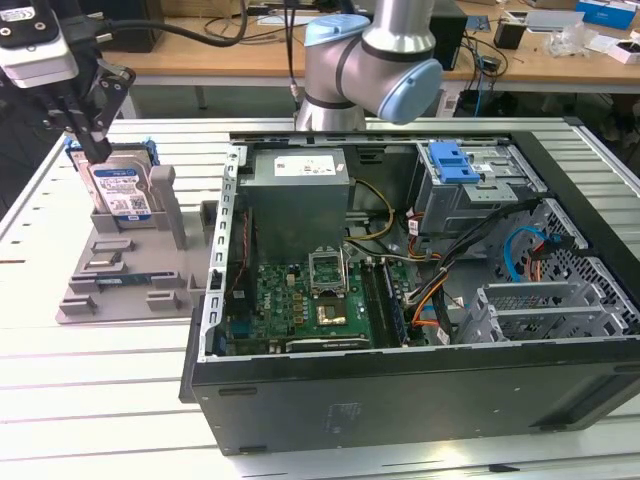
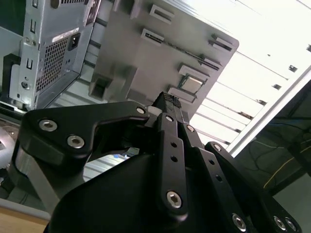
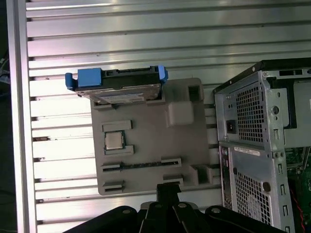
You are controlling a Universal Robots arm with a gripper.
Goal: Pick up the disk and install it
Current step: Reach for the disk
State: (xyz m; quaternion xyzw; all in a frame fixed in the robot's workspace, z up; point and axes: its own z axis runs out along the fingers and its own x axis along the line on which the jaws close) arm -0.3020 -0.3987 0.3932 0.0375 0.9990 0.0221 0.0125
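The pincer [image 1: 97,150] hangs with its fingers drawn narrowly together, holding nothing. Just beneath its tips the disk [image 1: 118,188] stands on edge in a grey fixture [image 1: 125,275] on the tabletop [image 1: 100,400]. Whether the tips touch the disk cannot be told.

You have open air above the grey holder [image 1: 125,270], where the gripper [image 1: 95,150] hangs. The disk [image 1: 120,185] stands upright in the holder. A raised post [image 1: 172,205] stands just beside it, on the side toward the computer case [image 1: 400,390]. Bare table [image 1: 90,400] surrounds the holder. The case is open on top. Inside, the drive cage [image 1: 470,185] sits toward the exterior view's right. The grey box [image 1: 298,185] stands beside it, and loose cables [image 1: 440,290] crowd the space nearby. The arm's base [image 1: 365,65] stands behind the case.
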